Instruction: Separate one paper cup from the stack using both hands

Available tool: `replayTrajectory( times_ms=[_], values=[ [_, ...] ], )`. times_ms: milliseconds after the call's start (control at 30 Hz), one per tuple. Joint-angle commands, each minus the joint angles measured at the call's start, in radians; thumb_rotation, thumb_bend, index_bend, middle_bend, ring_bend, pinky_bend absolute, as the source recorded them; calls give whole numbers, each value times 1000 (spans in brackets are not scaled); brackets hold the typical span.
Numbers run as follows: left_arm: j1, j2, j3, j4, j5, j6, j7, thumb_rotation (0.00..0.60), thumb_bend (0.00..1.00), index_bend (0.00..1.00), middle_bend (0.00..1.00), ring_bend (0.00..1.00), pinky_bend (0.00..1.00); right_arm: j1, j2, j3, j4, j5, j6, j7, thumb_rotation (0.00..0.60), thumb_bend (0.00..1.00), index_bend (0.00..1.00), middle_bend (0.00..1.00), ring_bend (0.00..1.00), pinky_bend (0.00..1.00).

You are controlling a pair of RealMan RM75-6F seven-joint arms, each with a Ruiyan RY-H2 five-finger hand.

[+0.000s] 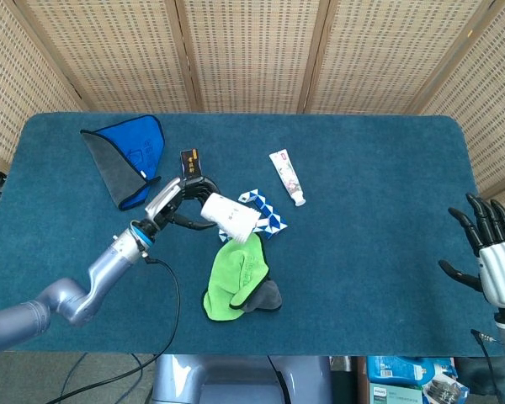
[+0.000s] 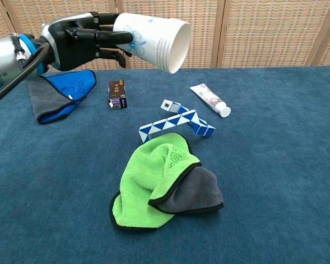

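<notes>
A stack of white paper cups (image 1: 230, 215) (image 2: 154, 34) with a blue print is held on its side in the air by my left hand (image 1: 175, 202) (image 2: 82, 39), its mouth pointing right. It hangs above the blue and white snake puzzle (image 1: 263, 221) (image 2: 179, 122) and the green cloth (image 1: 240, 274) (image 2: 151, 181). My right hand (image 1: 491, 257) stands at the right edge of the head view, beyond the table's corner, fingers spread and holding nothing. The chest view does not show it.
On the blue table (image 1: 379, 202) lie a blue and grey cloth (image 1: 126, 160) (image 2: 60, 93) at the back left, a small dark box (image 1: 192, 168) (image 2: 117, 94), and a toothpaste tube (image 1: 287, 177) (image 2: 210, 100). The grey underside of the green cloth shows where it is folded.
</notes>
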Motion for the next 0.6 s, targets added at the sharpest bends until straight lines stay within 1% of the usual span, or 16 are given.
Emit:
replayTrajectory(
  times_ms=[33,167,300,433,600],
  values=[
    [-25,-19,-10,15,-7,-24,1,600,214,558,543,501,527,43,-23,2,54,-60,37,29,600,74,278,152,36,0],
    [-61,-35,-20,28,-26,-76,-8,600,215,558,543,501,527,96,-32,-4,74,-119,41,35,600,123,326,209,85,0],
    [-86,-48,-29,39,-38,-108,-9,600,216,558,543,501,527,143,-39,-6,76,-164,36,4,600,168,366,255,129,18],
    [-120,-67,-50,52,-59,-144,-6,600,217,559,543,501,527,217,-50,-1,58,-210,0,-49,600,193,400,281,149,40],
    [-140,-82,-55,57,-70,-162,15,600,217,559,543,501,527,290,-80,8,29,-241,-25,-80,600,218,428,304,177,91]
  ],
)
